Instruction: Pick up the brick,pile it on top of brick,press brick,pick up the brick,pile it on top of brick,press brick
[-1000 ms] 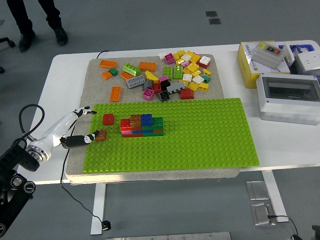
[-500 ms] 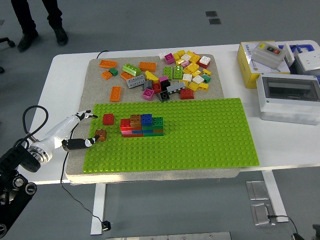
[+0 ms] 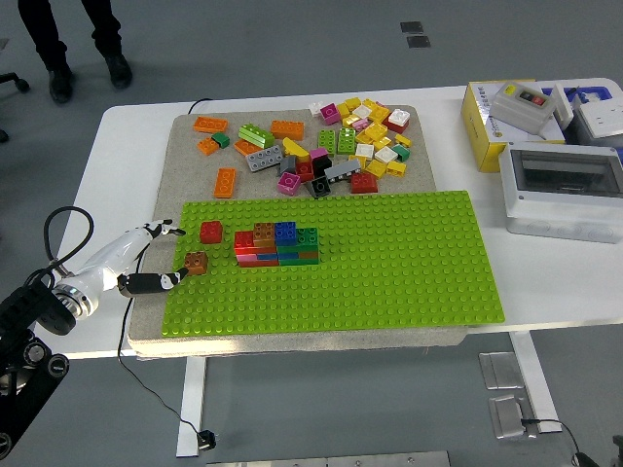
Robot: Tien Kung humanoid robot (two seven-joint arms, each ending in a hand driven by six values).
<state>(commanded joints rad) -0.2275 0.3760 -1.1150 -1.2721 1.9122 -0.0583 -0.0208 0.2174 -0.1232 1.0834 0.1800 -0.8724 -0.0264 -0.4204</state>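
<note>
judging by the layout, your left hand (image 3: 156,255) fingers are spread beside the loose brown brick (image 3: 197,261), which isn't yet on the stack (image 3: 276,244).

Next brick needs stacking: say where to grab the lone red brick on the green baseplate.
Pinch the red brick by its side walls from above. It sits upright and apart from the stack, with free space around it. The left robot hand is nearest.

White surface (image 3: 127,146) has a grey mat (image 3: 190,165) covering most of it, running from right under the left hand (image 3: 146,258) out past it. Way off on the far side from the hand sit a yellow box (image 3: 485,136) and a grey enclosure with a clear lid (image 3: 560,190).
</note>
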